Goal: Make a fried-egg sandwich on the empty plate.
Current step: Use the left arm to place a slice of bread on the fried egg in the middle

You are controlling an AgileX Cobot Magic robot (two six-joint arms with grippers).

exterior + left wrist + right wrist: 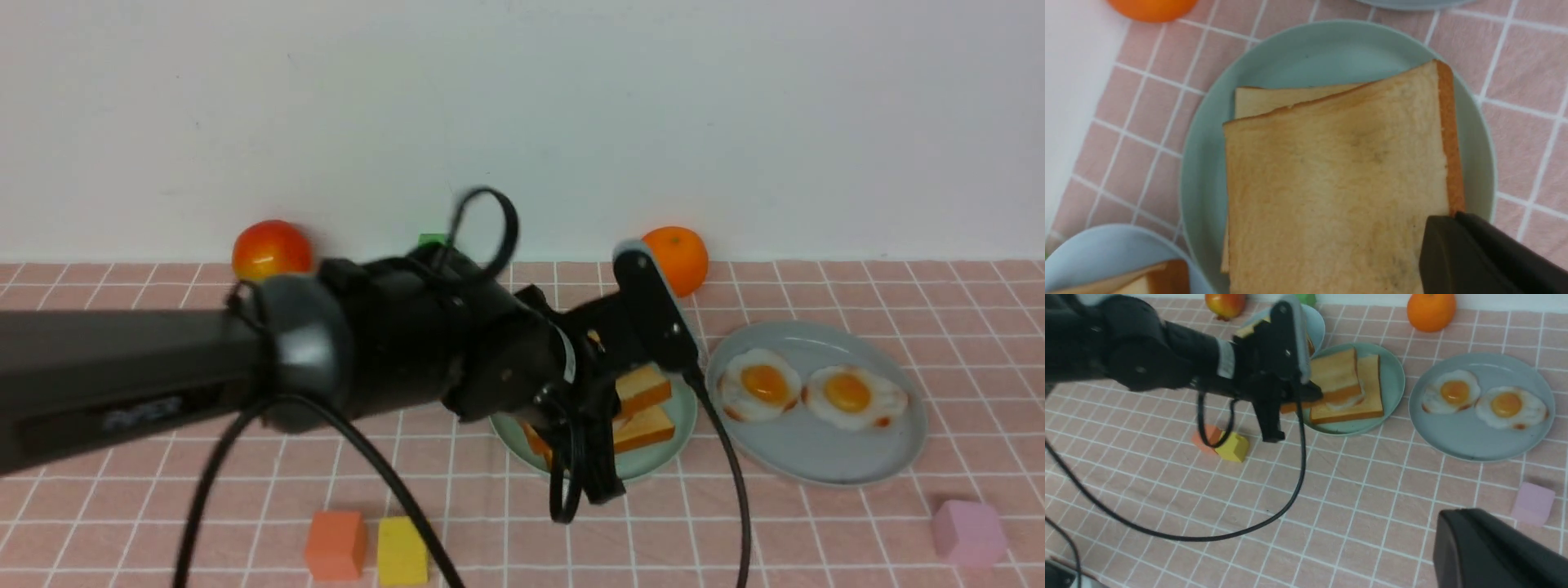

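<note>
On pink checked cloth (1372, 498), the left gripper (1300, 396) was shut and empty at the top toast (1337, 375) on the plate (1393, 381). Next, likely: open, grip the top toast, then straighten it on the egg (1348, 402).

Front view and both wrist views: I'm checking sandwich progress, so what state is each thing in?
Green plate: holds the stack.
Bottom toast: flat on green plate.
Middle egg: mostly covered, white edge showing.
Top toast: tilted on middle egg, offset from bottom toast.
Grey plate: holds two loose eggs.
Blue plate: holds spare toast.
Left gripper: shut, tip at top toast's corner.
Right gripper: shut, empty.
</note>
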